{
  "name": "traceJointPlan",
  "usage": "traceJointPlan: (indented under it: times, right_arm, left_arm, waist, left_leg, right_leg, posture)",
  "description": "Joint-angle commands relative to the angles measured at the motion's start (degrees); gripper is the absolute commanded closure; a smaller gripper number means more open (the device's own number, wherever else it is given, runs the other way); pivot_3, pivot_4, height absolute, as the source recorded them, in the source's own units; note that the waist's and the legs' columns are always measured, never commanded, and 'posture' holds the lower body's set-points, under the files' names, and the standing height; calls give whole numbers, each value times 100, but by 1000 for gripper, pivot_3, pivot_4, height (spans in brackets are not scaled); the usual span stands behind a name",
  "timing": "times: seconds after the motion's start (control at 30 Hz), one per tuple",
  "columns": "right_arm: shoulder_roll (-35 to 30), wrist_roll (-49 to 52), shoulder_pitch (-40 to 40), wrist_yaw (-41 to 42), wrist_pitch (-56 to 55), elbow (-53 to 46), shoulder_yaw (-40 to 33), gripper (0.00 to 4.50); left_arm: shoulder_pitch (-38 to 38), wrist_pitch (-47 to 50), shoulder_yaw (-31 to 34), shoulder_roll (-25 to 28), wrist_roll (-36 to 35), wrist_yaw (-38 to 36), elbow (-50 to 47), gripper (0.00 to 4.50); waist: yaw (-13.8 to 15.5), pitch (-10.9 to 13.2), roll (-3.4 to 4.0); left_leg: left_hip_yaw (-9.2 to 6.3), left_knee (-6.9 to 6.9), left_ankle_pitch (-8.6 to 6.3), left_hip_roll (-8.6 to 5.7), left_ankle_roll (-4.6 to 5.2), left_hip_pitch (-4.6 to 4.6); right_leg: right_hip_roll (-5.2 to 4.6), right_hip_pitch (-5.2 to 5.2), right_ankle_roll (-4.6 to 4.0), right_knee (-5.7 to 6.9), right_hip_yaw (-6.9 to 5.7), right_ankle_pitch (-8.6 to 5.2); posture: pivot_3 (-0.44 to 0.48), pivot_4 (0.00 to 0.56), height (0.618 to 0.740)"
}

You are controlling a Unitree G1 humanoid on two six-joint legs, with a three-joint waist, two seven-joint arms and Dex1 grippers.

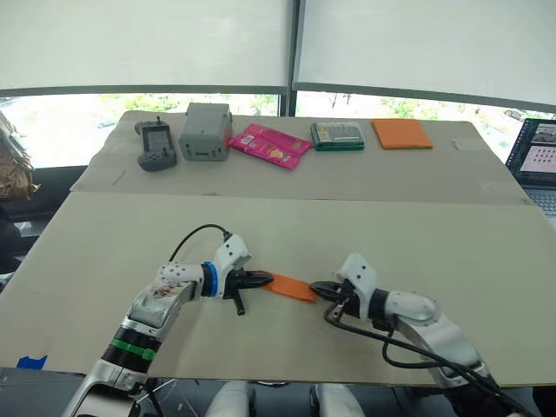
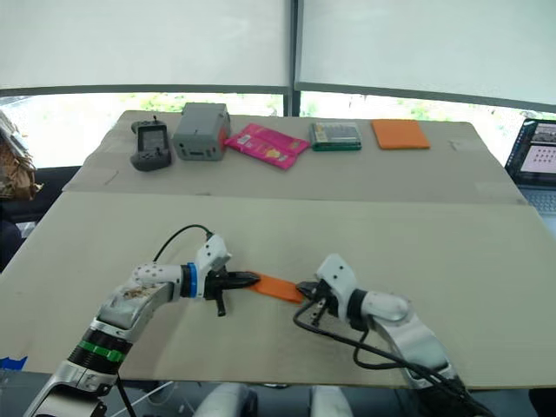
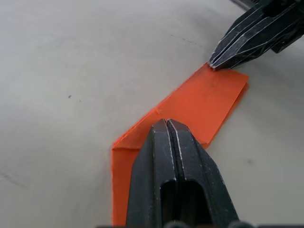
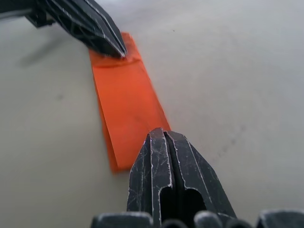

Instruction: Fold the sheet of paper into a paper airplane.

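The sheet of paper [image 1: 291, 287], thin bright orange and folded into a narrow flat strip, lies on the beige table [image 1: 287, 230] near its front edge. My left gripper [image 1: 268, 280] is shut, its tip resting on the strip's left end, where the paper [image 3: 199, 104] bends at a crease. My right gripper [image 1: 314, 287] is shut too, its tip touching the strip's right end [image 4: 126, 109]. The two grippers point at each other along the strip. In the right wrist view the left gripper [image 4: 118, 50] presses on the far end.
Along the table's back stand a handheld device [image 1: 156, 144], a grey box [image 1: 205, 130], a pink packet [image 1: 270, 144], a green-edged box [image 1: 338, 135] and a thick orange pad [image 1: 401, 133]. A laptop [image 1: 539, 161] sits at the right edge.
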Motion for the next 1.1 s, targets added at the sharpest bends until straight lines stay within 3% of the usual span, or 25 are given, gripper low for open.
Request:
traceJointPlan:
  times: [0.03, 0.23, 0.4, 0.63, 0.73, 0.87, 1.1]
  right_arm:
    - [-177, 43, 412, 15, 147, 221, -239, 4461]
    - [228, 880, 201, -38, 27, -340, -866, 4461]
    - [163, 1405, 91, 184, 300, -779, -1015, 4461]
    - [-262, 1720, -269, 488, 862, -1269, -697, 4461]
    - [-361, 1804, -569, 401, 1426, -1676, -332, 4461]
    - [-318, 1396, -1224, -112, 2060, -1560, 141, 4461]
    - [-189, 677, -2313, -179, 1932, -1022, 947, 4461]
  left_arm:
    - [11, -7, 113, 60, 8, 38, 97, 4500]
    - [79, 34, 196, 37, -90, 25, -7, 4500]
    - [146, 114, 373, 85, -250, 41, -194, 4500]
    - [171, 454, 914, 323, -805, -57, -752, 4500]
    - [667, 744, 1447, 897, -1243, -379, -1188, 4500]
    - [1113, 866, 1595, 1359, -1375, -506, -1439, 4500]
    - [1537, 1011, 1779, 1307, -1525, 7, -1985, 4500]
  waist:
    - [0, 0, 0]
    - [-10, 1, 1]
    - [-35, 3, 4]
    - [-83, 11, 6]
    - [-161, 13, 9]
    - [-157, 16, 14]
    - [-76, 18, 13]
  left_leg:
    - [0, 0, 0, 1, 0, 4]
    - [-7, -1, -2, 6, 4, 8]
    - [-6, -2, -2, 7, 4, -26]
    - [-7, 0, -2, 7, 4, -51]
    - [-6, -4, -3, 12, 4, -54]
    - [-6, -6, -3, 10, 4, -74]
    - [0, 9, 2, -1, -1, -110]
  right_leg:
    - [0, 6, 0, -4, 0, 0]
    - [3, 27, 4, -32, -11, 3]
    - [2, -15, 2, -23, -6, 6]
    - [2, -35, 2, -24, -9, 7]
    - [4, -44, 2, -24, -4, 7]
    - [3, -77, 1, -10, -2, 7]
    - [-8, -123, -2, 20, 2, 9]
  posture:
    - [0, 150, 740]
    - [0, 150, 740]
    - [0, 150, 740]
    - [0, 150, 740]
    - [0, 150, 740]
    - [0, 150, 740]
    - [0, 150, 740]
